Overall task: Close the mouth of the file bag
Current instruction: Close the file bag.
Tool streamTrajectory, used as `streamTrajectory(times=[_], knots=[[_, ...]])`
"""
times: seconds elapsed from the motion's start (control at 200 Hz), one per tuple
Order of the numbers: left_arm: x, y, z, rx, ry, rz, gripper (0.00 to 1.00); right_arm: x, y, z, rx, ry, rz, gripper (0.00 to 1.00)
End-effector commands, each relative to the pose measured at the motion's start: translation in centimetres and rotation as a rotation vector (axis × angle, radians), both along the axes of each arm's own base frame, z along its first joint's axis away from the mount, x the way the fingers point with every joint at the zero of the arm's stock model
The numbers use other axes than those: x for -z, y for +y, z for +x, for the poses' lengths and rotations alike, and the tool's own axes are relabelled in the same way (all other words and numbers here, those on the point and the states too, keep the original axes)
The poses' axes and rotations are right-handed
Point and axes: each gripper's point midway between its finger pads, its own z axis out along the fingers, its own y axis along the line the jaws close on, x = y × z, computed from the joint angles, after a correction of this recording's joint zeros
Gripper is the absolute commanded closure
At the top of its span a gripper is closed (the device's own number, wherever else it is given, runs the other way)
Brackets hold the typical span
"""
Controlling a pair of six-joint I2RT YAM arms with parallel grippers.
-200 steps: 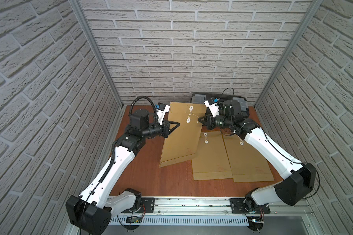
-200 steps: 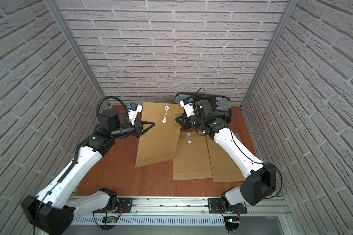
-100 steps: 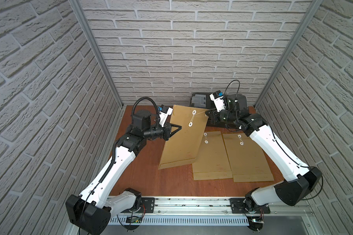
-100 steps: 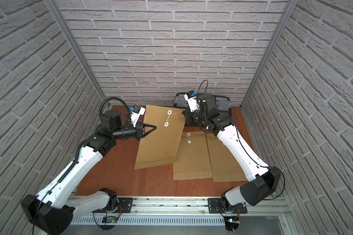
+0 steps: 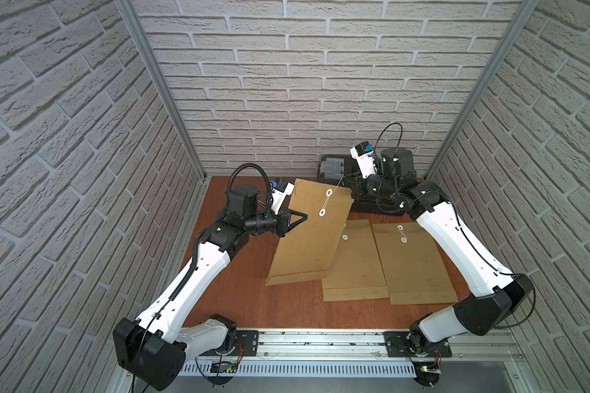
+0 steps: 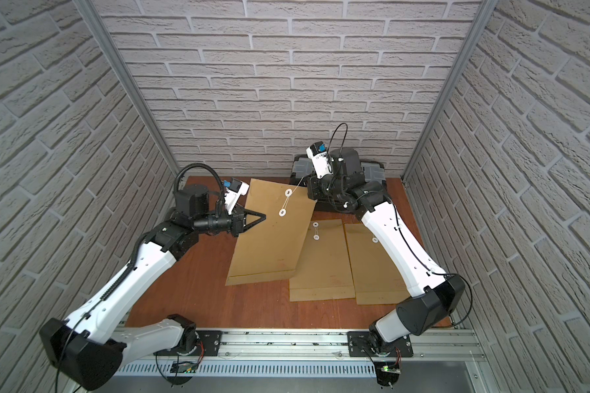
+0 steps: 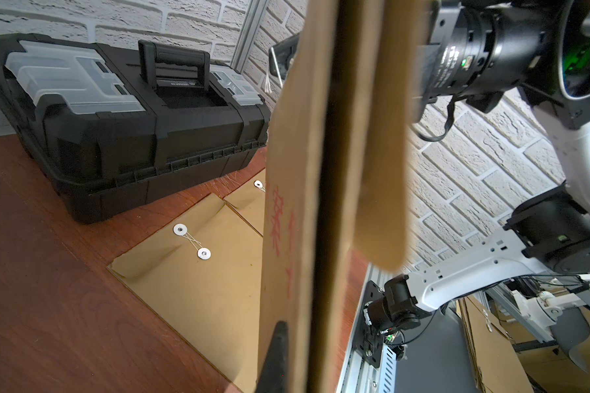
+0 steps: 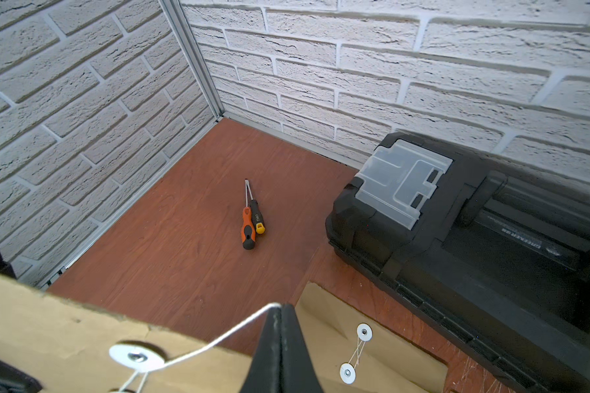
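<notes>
File bag, red characters, clamped by left end effector; right end effector pinches string; black screwdriver marked "deli".

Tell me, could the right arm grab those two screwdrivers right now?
Probably not yet. Its pincer is shut on the string of the raised file bag. The table toward the screwdrivers looks bare, so letting go should free it.

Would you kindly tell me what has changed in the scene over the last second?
The right gripper, shut on the string, drew back from the file bag's upper button toward the toolbox, pulling the string taut. The left gripper stays clamped on the lifted file bag's edge, shifted only slightly. The other bags lie flat as before.
</notes>
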Motion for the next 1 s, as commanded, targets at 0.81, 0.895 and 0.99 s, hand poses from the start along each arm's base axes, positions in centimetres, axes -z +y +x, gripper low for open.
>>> streamTrajectory(times=[0.81, 0.895, 0.99], knots=[[-1.5, 0.4, 2.0, -0.041, -0.023, -0.086, 1.0, 3.6, -2.7, 1.8, 0.12, 0.056, -0.09, 0.97], [-1.7, 0.2, 1.7, -0.032, -0.029, -0.089, 1.0, 3.1, -2.5, 2.4, 0.122, 0.045, -0.093, 0.97], [-1.9, -0.1, 1.4, -0.019, -0.033, -0.092, 1.0, 2.7, -2.2, 2.9, 0.115, 0.044, -0.087, 0.97]])
